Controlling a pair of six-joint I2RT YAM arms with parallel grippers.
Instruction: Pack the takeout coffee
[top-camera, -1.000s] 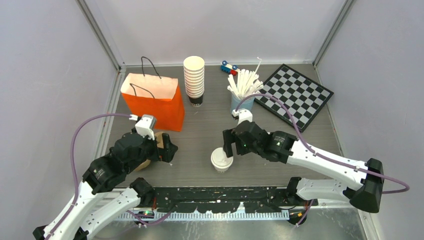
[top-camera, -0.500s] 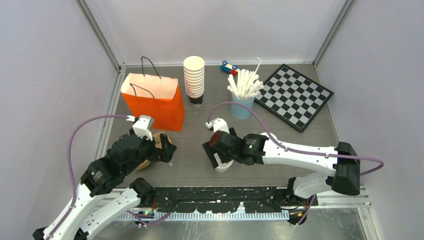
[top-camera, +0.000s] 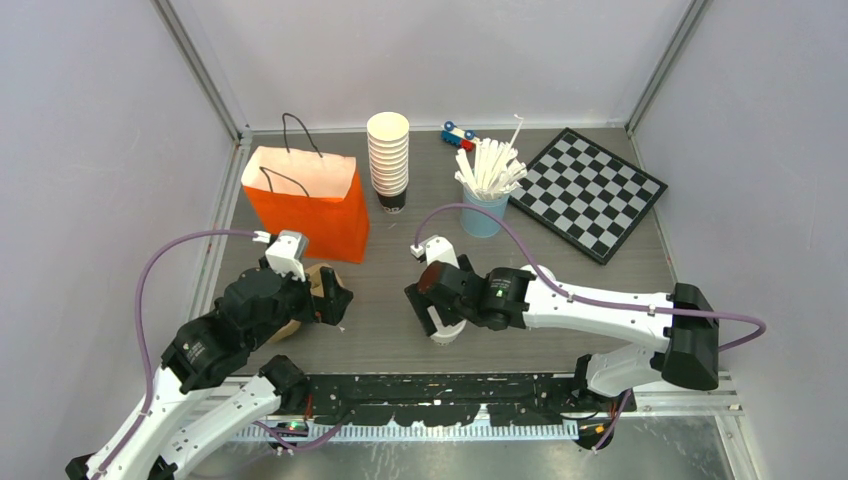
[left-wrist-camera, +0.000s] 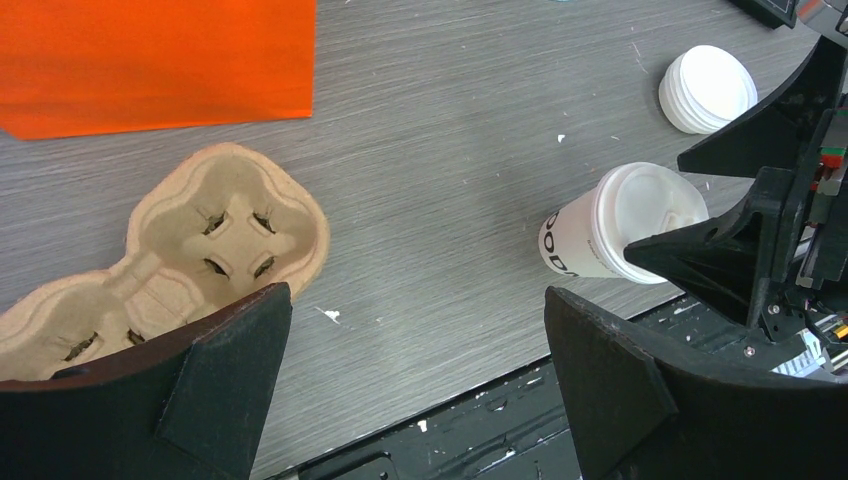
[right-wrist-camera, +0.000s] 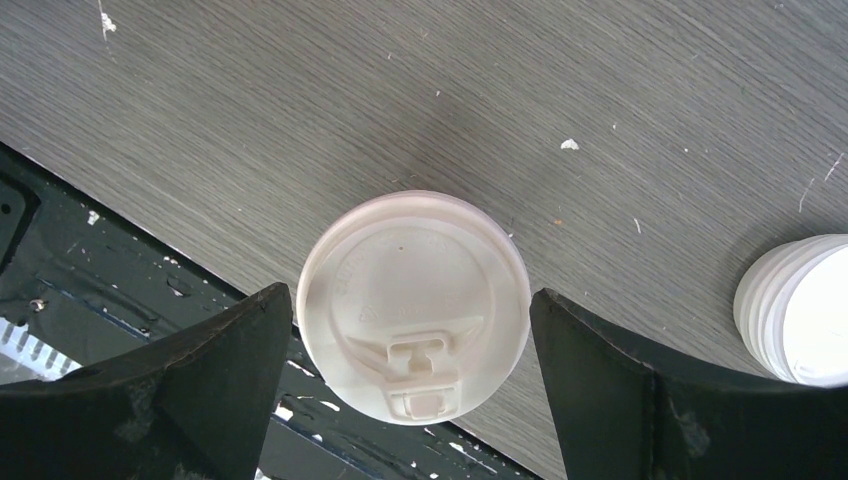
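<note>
One takeout coffee cup (right-wrist-camera: 413, 305), white paper with a white sip lid, stands near the table's front edge; it also shows in the left wrist view (left-wrist-camera: 615, 225) and, mostly covered, in the top view (top-camera: 447, 334). My right gripper (top-camera: 440, 316) is directly above it, open, with one finger on each side of the lid and a small gap on both sides (right-wrist-camera: 413, 400). My left gripper (top-camera: 336, 298) is open and empty (left-wrist-camera: 420, 400), high above a brown moulded cup carrier (left-wrist-camera: 200, 235). A second lidded cup is not in view.
An orange paper bag (top-camera: 305, 200) stands open behind the carrier. A stack of white lids (right-wrist-camera: 800, 310) lies just right of the cup. At the back are a tall stack of cream cups (top-camera: 388, 155), a blue cup of white sticks (top-camera: 485, 190), a checkerboard (top-camera: 590, 190) and a small toy (top-camera: 458, 134).
My right gripper has swung left from beside the cup to directly over it, jaws straddling the lid. The left arm has barely moved.
</note>
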